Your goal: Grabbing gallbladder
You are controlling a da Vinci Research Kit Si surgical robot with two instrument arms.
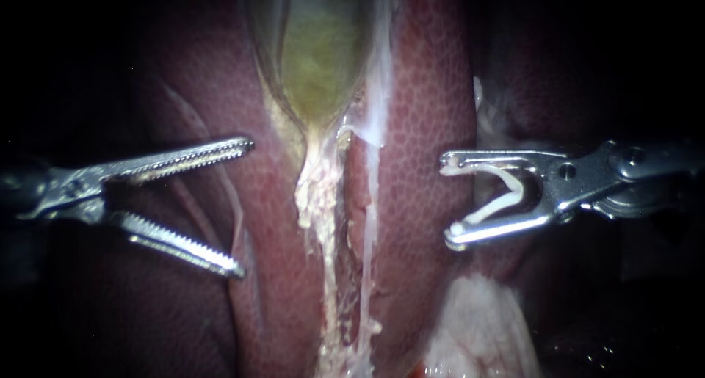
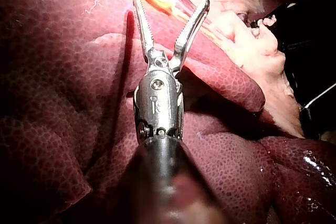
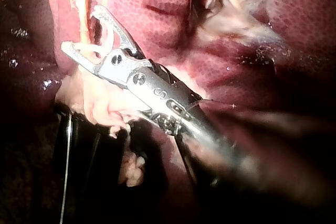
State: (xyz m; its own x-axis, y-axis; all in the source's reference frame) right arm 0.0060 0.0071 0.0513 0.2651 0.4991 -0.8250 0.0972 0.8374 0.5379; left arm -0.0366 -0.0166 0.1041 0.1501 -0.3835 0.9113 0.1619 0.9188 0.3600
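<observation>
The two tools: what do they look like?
The left instrument is shiny silver, with two long thin jaws edged with saw-like teeth, on a dark shaft. The right instrument is silver too, with smooth slim jaws and round screw heads behind them.

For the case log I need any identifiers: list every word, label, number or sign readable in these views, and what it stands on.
No text can be read in any view.
On the right instrument: faint marks on the metal body, too small and blurred to read.
On the left instrument: no text shows.
On the liver, the gallbladder and the clip: none.
</observation>
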